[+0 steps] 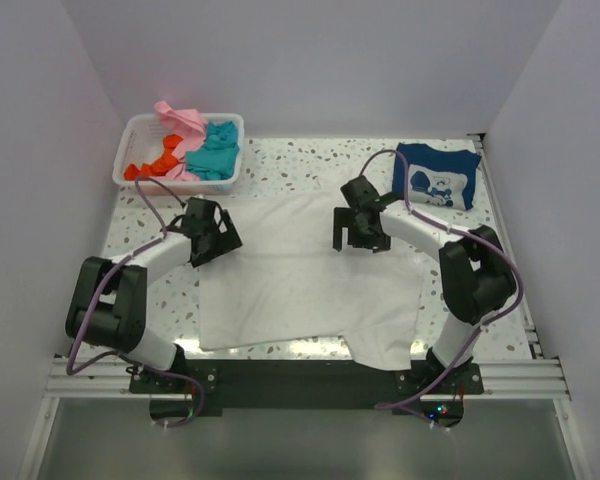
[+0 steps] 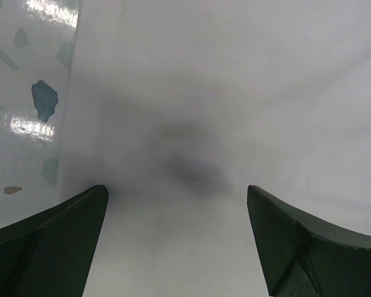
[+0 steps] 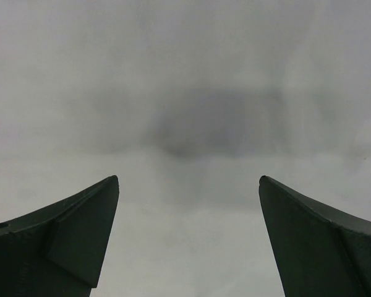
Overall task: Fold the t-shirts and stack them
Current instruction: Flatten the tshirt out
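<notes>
Two hands: your left hand (image 2: 176, 189) and right hand (image 3: 188, 179), both wide, empty; white t-shirt (image 1: 300, 270) spread flat beneath them, apparently for folding.

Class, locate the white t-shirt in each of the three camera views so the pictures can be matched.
Top external: white t-shirt spread flat mid-table.
Left wrist: white t-shirt fills the frame right of a speckled table strip.
Right wrist: white t-shirt fills the whole view.
Shared landmark: the shirt's edge against speckled table, top and left wrist only.
</notes>
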